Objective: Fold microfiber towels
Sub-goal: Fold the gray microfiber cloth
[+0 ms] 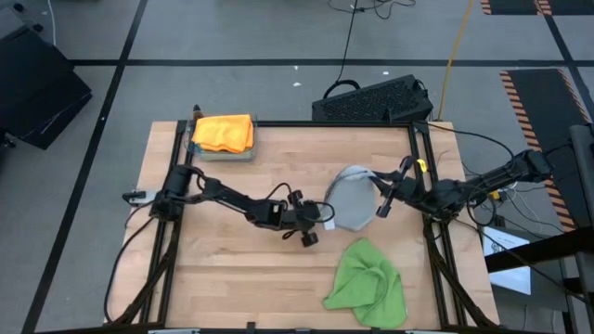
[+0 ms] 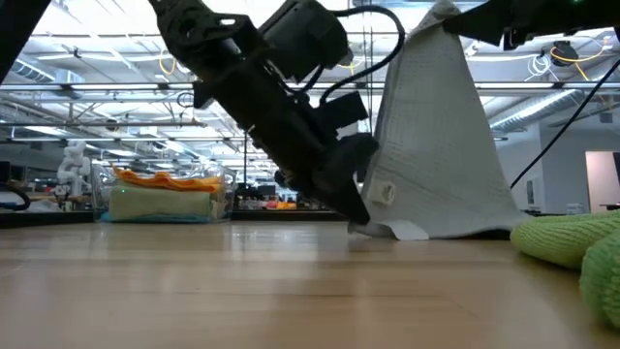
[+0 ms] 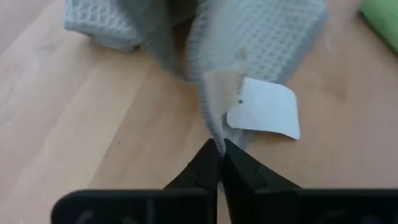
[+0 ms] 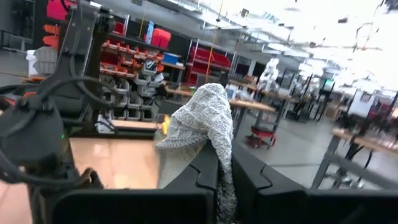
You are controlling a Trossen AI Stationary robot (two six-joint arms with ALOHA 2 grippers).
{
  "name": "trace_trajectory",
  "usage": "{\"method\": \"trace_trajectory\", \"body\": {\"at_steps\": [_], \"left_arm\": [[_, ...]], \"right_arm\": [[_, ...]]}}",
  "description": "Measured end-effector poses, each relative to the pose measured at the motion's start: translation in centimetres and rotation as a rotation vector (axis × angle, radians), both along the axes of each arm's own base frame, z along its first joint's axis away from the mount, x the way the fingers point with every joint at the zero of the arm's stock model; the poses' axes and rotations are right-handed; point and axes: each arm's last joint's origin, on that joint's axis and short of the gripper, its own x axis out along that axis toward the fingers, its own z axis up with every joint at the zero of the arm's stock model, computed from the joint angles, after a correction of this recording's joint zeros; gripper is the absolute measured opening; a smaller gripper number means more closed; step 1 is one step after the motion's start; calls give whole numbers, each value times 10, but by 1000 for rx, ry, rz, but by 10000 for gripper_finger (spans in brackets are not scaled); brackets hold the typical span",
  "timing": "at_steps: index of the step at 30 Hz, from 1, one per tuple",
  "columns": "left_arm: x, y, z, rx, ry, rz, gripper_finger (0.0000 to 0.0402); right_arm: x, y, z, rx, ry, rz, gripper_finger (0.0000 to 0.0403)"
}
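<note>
- Holding the light grey towel (image 1: 353,198) at two points: both grippers are on it, mid-table, right of centre.
- right gripper (image 1: 382,206): fingers pressed together on an upper corner of the grey towel. Right wrist view shows the cloth bunched between the two dark fingers (image 4: 205,171) and draping over them.
- Low view: that corner is lifted high, so the towel (image 2: 436,145) hangs like a tent, with its lower edge resting on the table (image 2: 291,291).
- left gripper (image 1: 325,213): down at table level at the towel's lower left edge. Left wrist view shows the fingertips (image 3: 208,163) closed tip to tip, pinching the grey hem right beside the white care tag (image 3: 264,112).
- Low view confirms the left gripper (image 2: 356,215) is angled steeply down, its tip meeting the bottom corner of the cloth near the tag (image 2: 385,193).
- bright green towel (image 1: 367,283): crumpled heap on the table near the front right, just beside the grey one, not touching either gripper.
- orange towel (image 1: 224,132): folded, on top of a small stack (image 1: 223,151) at the back left of the table, well apart from both arms. The low view shows pale green layers under the orange.
- black bag-like case sits past the table's back edge.
</note>
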Motion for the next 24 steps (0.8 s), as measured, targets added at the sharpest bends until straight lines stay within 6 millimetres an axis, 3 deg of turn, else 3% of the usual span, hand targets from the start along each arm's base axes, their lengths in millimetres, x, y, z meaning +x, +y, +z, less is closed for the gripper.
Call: {"method": "trace_trajectory", "body": {"at_steps": [3,7,14,19,24], "left_arm": [[-5,-6,16,-10,12,-47,12],[-19,-25,53,30,-4,-151,6],[-54,-51,118,234,-55,-189,4],[-75,-56,134,293,-27,-123,10],[-79,-62,130,304,4,-132,4]], "right_arm": [[1,0,-7,71,24,12,23],[2,1,-20,162,95,13,60],[4,6,-52,356,321,142,131],[4,11,-83,496,464,239,148],[4,15,-104,413,592,221,150]]}}
